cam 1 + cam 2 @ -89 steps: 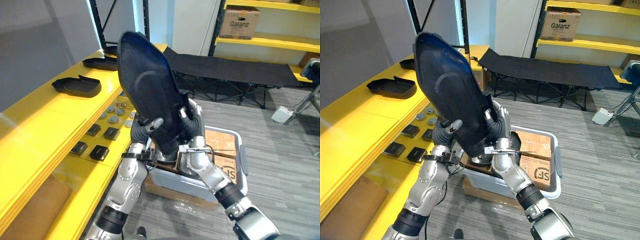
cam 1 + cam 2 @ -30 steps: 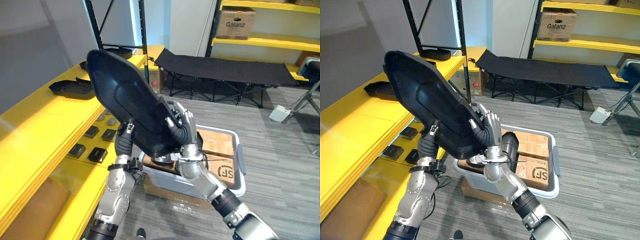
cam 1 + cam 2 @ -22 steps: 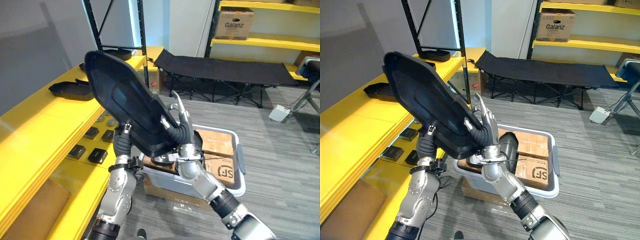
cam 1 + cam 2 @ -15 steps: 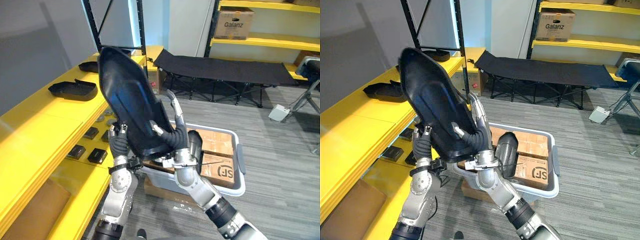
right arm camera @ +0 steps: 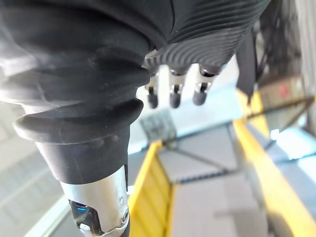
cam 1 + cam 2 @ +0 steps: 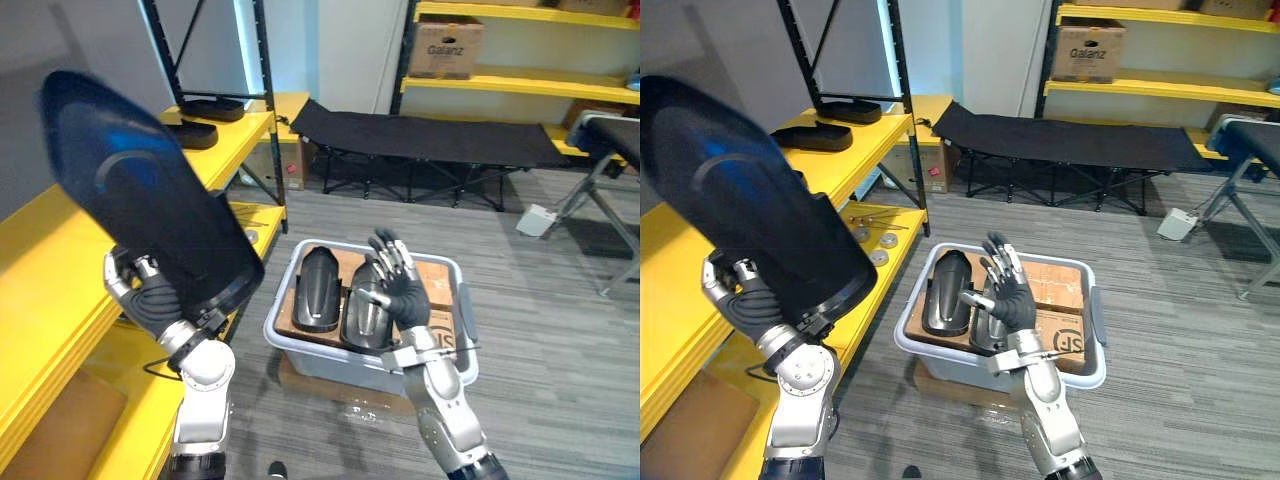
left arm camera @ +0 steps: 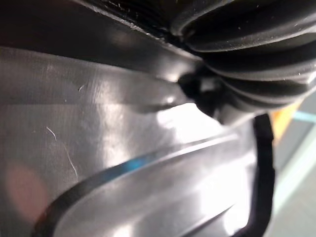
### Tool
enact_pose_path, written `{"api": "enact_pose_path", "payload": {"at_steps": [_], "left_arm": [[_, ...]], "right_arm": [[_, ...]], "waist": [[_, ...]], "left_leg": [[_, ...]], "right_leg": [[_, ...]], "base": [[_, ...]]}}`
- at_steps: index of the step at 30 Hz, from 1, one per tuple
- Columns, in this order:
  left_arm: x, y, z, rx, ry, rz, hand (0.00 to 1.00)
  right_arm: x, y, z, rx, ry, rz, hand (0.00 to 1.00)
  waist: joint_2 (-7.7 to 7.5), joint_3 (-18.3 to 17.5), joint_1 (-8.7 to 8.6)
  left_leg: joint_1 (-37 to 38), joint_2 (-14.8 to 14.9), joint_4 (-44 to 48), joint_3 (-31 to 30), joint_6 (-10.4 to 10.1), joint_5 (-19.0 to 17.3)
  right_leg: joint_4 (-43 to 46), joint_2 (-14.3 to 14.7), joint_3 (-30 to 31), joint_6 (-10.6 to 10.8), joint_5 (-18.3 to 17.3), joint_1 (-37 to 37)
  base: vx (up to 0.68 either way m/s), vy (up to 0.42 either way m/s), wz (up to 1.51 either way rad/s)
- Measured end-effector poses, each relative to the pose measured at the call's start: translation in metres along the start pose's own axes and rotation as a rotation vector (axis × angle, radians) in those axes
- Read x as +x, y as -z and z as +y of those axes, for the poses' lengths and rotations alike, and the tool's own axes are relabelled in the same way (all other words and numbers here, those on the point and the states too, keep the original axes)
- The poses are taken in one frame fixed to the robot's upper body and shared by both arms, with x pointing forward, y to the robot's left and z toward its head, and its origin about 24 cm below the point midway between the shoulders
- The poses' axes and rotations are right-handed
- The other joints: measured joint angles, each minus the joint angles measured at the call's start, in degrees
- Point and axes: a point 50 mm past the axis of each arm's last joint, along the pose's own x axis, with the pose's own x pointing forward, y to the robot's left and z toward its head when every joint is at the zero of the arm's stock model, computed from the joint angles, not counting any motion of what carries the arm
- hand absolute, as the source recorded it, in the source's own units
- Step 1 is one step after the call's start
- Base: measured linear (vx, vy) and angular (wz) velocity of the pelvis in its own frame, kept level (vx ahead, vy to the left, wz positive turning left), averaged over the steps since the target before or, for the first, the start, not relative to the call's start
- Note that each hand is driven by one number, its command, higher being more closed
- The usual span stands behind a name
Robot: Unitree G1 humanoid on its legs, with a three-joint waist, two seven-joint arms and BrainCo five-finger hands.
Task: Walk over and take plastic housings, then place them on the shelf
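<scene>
Long yellow metal shelf (image 6: 40, 290): it runs along the robot's left side, below the raised part.
Large black plastic housing, a glossy oval shell (image 6: 140, 200): it is in the air, tilted, above the shelf edge and not yet set down. We judge that it can slip or swing, because one hand alone holds it at the lower end and most of its weight sits high above the grip. Its upper end could also knock the shelf on the way down.
Grey plastic bin (image 6: 320, 362): it is on the floor in front, near the shelf.
Two smaller dark housings (image 6: 318, 290): they stand side by side in the bin.
Left hand (image 6: 150, 300): it is at the large housing's lower rim, with fingers curled round it. The shell rises up and away from this hand.
Right hand (image 6: 405, 290): it is over the bin, fingers spread wide, holding nothing, well apart from the shell.
</scene>
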Motion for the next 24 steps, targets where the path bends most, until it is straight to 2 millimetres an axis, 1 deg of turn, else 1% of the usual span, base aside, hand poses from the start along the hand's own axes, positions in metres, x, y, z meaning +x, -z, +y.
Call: {"api": "enact_pose_path", "payload": {"at_steps": [1,3,5,7,11,13,15,18,19,21,24], "left_arm": [[0.001,0.001,0.003,0.015,-0.013,-0.009,1.0],[0.003,0.001,0.005,0.016,-0.023,-0.013,1.0],[0.003,-0.001,0.006,-0.008,-0.023,-0.027,1.0],[0.002,-0.008,0.011,-0.064,-0.013,-0.057,1.0],[0.001,-0.022,0.017,-0.198,0.072,-0.102,1.0],[0.0,-0.027,0.019,-0.243,0.143,-0.118,1.0],[-0.002,-0.029,0.024,-0.247,0.193,-0.124,1.0],[-0.004,-0.026,0.036,-0.245,0.224,-0.099,1.0],[-0.003,-0.025,0.042,-0.228,0.222,-0.095,1.0],[0.001,-0.025,0.053,-0.199,0.201,-0.103,1.0],[0.005,-0.032,0.069,-0.171,0.161,-0.141,1.0]], "right_arm": [[-0.003,-0.001,-0.004,-0.001,0.019,-0.002,0.0],[-0.006,-0.003,-0.011,-0.008,0.048,-0.006,0.0],[-0.01,-0.003,-0.019,-0.016,0.093,-0.004,0.0],[-0.016,-0.003,-0.031,-0.028,0.171,0.011,0.0],[-0.026,-0.005,-0.051,-0.058,0.263,0.033,0.0],[-0.029,-0.006,-0.059,-0.08,0.294,0.038,0.0],[-0.03,-0.003,-0.063,-0.084,0.304,0.051,0.0],[-0.032,0.004,-0.067,-0.086,0.3,0.085,0.0],[-0.033,0.007,-0.066,-0.082,0.295,0.1,0.0],[-0.028,0.012,-0.063,-0.071,0.268,0.122,0.0],[-0.018,0.018,-0.05,-0.077,0.2,0.136,0.0]], "waist": [[-0.04,0.0,-0.49],[-0.04,0.0,-0.9],[-0.03,0.0,-1.18],[-0.04,0.0,-1.63],[-0.02,0.0,-2.14],[0.1,0.1,-2.15],[0.34,0.3,-2.07],[0.73,1.1,-1.18],[0.71,1.4,-0.53],[0.29,2.5,-0.02],[-0.76,3.6,2.97]], "left_leg": [[0.0,0.0,0.0,0.1,0.0,0.0],[0.0,0.0,0.0,0.4,0.1,-0.1],[0.0,0.1,0.0,0.8,0.1,-0.1],[0.2,0.1,0.0,1.2,0.2,-0.2],[0.2,0.1,0.0,1.3,0.2,-0.3],[0.2,0.1,0.0,1.3,0.2,-0.4],[0.2,0.1,0.0,1.3,0.2,-0.5],[0.1,0.0,0.0,1.1,0.2,-0.6],[-0.1,0.0,0.1,0.5,0.2,-0.6],[-0.1,-0.2,0.1,-1.6,0.2,-0.6],[-1.0,-1.0,0.3,-5.3,0.1,-0.3]], "right_leg": [[0.1,0.0,0.1,0.0,0.0,-0.1],[0.1,0.0,0.3,-0.1,0.1,-0.3],[0.0,0.1,0.6,-0.1,0.1,-0.4],[0.0,0.1,1.2,-0.2,0.1,-0.5],[0.1,0.1,1.3,-0.1,0.2,-0.4],[0.1,0.1,1.3,-0.1,0.1,-0.4],[0.1,0.1,1.3,-0.1,0.1,-0.4],[0.1,0.1,1.0,0.1,-0.1,-0.3],[0.2,0.0,0.0,0.2,-0.2,-0.2],[0.5,-0.2,-1.9,0.4,-0.6,1.0],[1.2,-0.7,-5.4,0.5,-1.4,2.2]], "base": [[0.02,-0.005,-0.12],[0.02,-0.006,-0.07],[0.02,-0.006,-0.1],[0.04,-0.003,-0.09],[0.02,-0.001,-0.02],[0.0,0.0,0.0],[0.0,0.0,0.0],[-0.01,0.0,0.04],[-0.01,-0.003,0.31],[0.0,-0.007,0.48],[0.01,-0.001,0.6]]}}
